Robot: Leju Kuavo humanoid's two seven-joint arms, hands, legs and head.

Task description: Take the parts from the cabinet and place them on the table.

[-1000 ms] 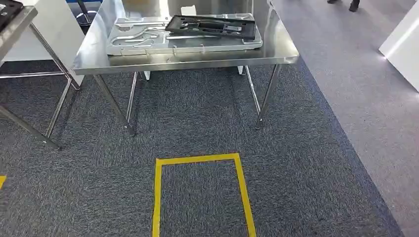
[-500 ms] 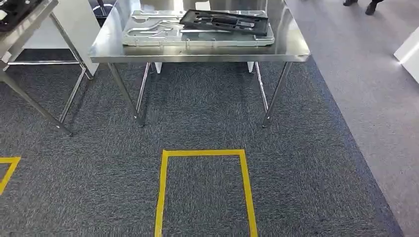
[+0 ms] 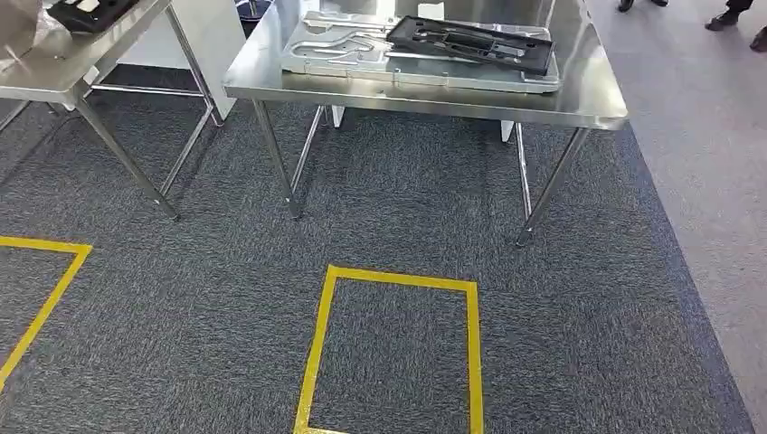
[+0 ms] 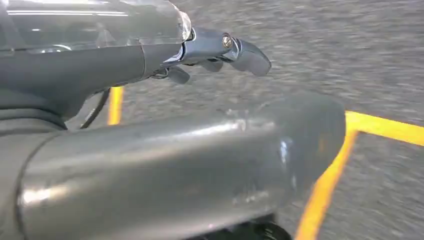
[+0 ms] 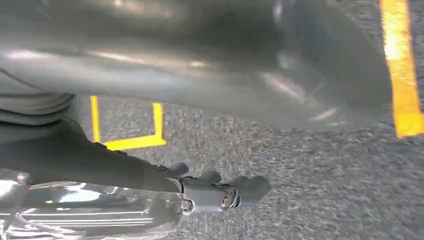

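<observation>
A large silver metal panel [image 3: 344,50] lies flat on the steel table [image 3: 579,104] ahead of me. On the panel's right half rests a black frame-like part [image 3: 470,41]. My left hand [image 4: 165,65] hangs over the grey carpet with its fingers [image 4: 240,50] stretched out and nothing in them. Likewise my right hand [image 5: 195,192] hangs above the carpet, its fingers [image 5: 240,187] apart and holding nothing.
A second steel table [image 3: 54,77] stands at the left with another black part [image 3: 90,11] on it. A yellow tape rectangle [image 3: 398,276] marks the carpet before the main table, and a second tape outline [image 3: 45,289] lies at the left. People's shoes [image 3: 733,18] show far right.
The whole picture has shifted rightward, so the camera has moved. More of the left table and a second tape outline have come in. The parts on the table lie as before.
</observation>
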